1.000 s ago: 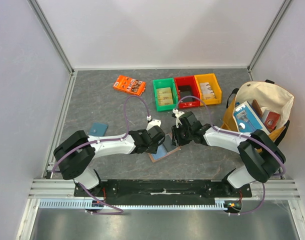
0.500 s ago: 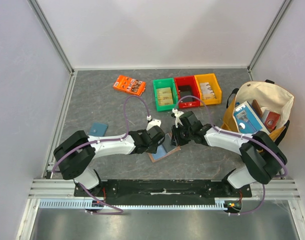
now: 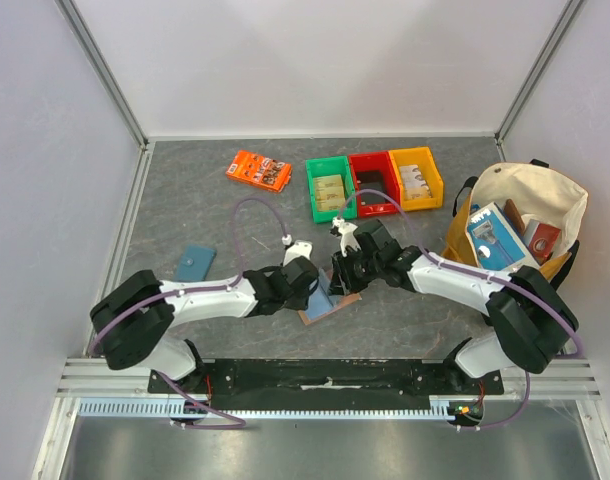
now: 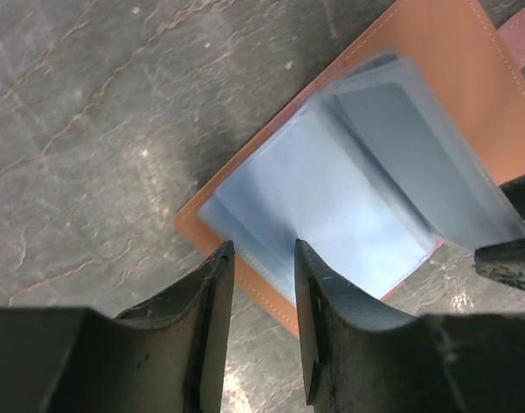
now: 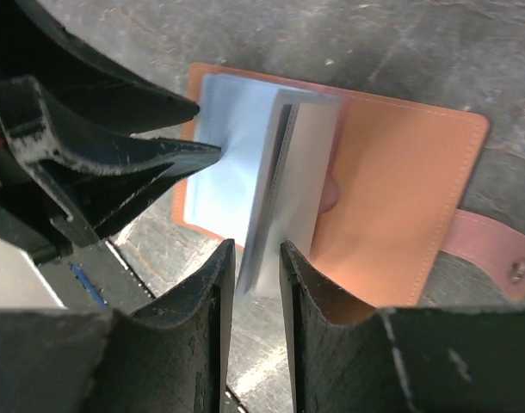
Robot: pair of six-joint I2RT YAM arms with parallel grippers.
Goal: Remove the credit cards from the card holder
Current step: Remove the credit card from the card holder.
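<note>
Two shifts | left gripper (image 4: 262,249) leftward | right gripper (image 5: 256,247) leftward | card holder (image 5: 400,189) unmoved

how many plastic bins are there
3, side by side in a row at the back: green bin on the left, red bin in the middle, yellow bin on the right. None looks hidden.

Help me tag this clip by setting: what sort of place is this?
Probably a lab robot test cell: plain white walls enclose a grey table edged with aluminium rail, holding staged props like three coloured bins.
</note>
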